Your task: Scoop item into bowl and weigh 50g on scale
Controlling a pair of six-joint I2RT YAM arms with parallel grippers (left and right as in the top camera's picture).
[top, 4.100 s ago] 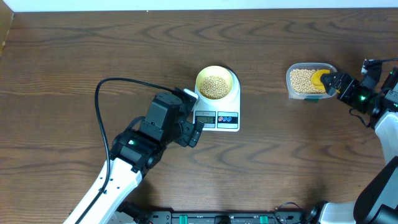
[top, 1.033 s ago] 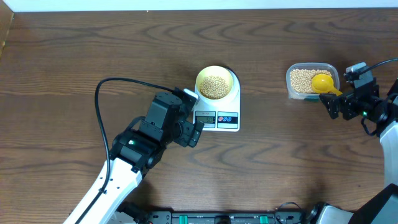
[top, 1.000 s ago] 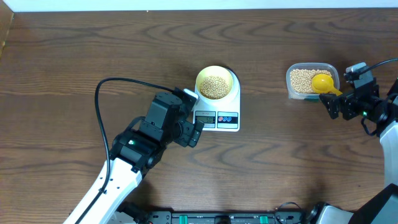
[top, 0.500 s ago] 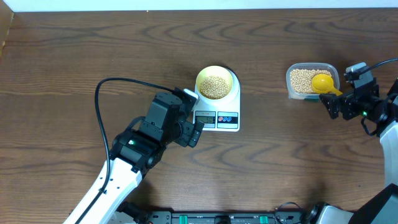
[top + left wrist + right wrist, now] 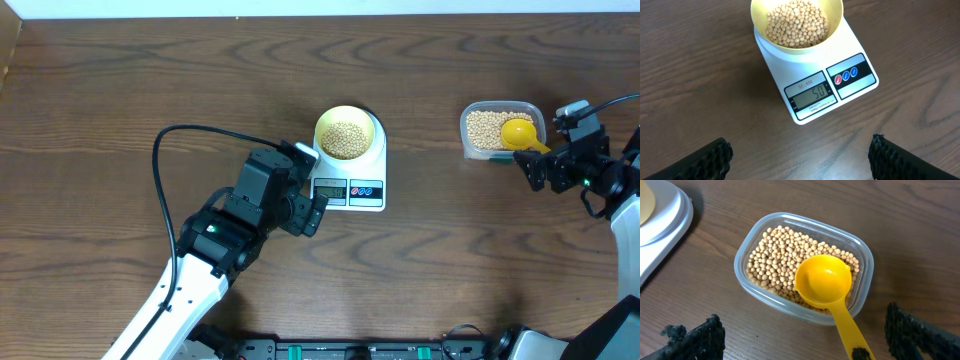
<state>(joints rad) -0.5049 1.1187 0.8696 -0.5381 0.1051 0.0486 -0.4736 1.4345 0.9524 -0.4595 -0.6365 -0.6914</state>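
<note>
Items we record at the table [image 5: 120, 90], dark wood grain:

1. The scale [image 5: 781, 75], flat and white, near the table's middle. We read 50 on its grey display; three round buttons, one red and two blue, sit beside the display.

2. The bowl [image 5: 321, 130], small, round and pale yellow. We find it upright on the scale's platform, covering nearly all of it.

3. The beans [image 5: 796, 22], tan and round. We note one heap in the bottom of the bowl, with the inner wall bare above it. A second lot of beans [image 5: 780, 260] lies in the tub.

4. The tub [image 5: 790, 306], clear plastic with rounded corners. We place it well apart from the scale, toward the right arm's side.

5. The scoop [image 5: 825, 282], bright yellow. We see its empty cup lying face up on the tub's beans, and its handle crossing the tub's rim toward the right arm.

6. The left gripper [image 5: 800, 152]. We list its fingers as spread wide and holding nothing, near the display end of the scale and apart from it.

7. The right gripper [image 5: 805, 330]. Its fingers are also spread wide. We see the scoop's handle running between them with neither finger on it.

8. A black cable [image 5: 160, 170]. We log it looping over the table from the left arm.
</note>
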